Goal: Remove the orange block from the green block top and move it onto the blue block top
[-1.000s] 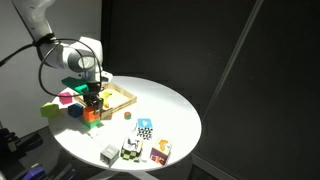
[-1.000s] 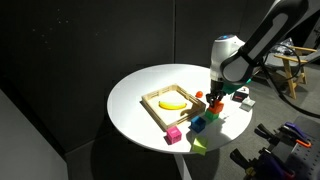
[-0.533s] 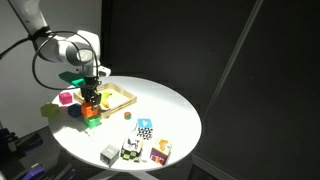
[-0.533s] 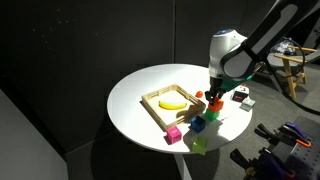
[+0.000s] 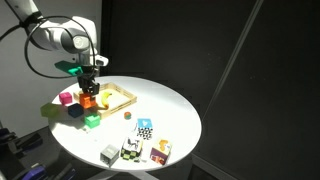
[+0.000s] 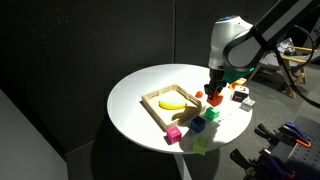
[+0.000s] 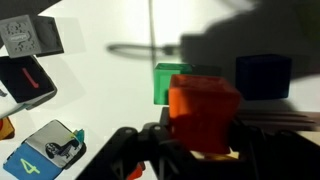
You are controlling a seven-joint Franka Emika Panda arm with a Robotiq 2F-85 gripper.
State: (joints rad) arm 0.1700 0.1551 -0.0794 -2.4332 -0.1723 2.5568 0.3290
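My gripper point(image 7: 200, 150) is shut on the orange block point(image 7: 203, 112) and holds it above the table. In both exterior views the gripper point(image 5: 88, 92) point(image 6: 213, 92) has the orange block point(image 5: 88, 101) point(image 6: 213, 100) raised clear of the green block point(image 5: 93, 119) point(image 6: 212, 114). In the wrist view the green block point(image 7: 168, 82) lies just behind the held block, and the dark blue block point(image 7: 263, 77) sits to its right. In an exterior view the blue block point(image 6: 198, 124) stands close beside the green one.
A wooden tray point(image 6: 150, 103) point(image 5: 125, 97) with a yellow piece lies next to the blocks on the round white table point(image 6: 140, 85). A pink cube point(image 6: 174, 133), a yellow-green piece point(image 6: 200, 145) and several small boxes point(image 5: 145, 128) lie around.
The gripper has risen with the orange block in it, lifting the block off the green block, which now stands bare.
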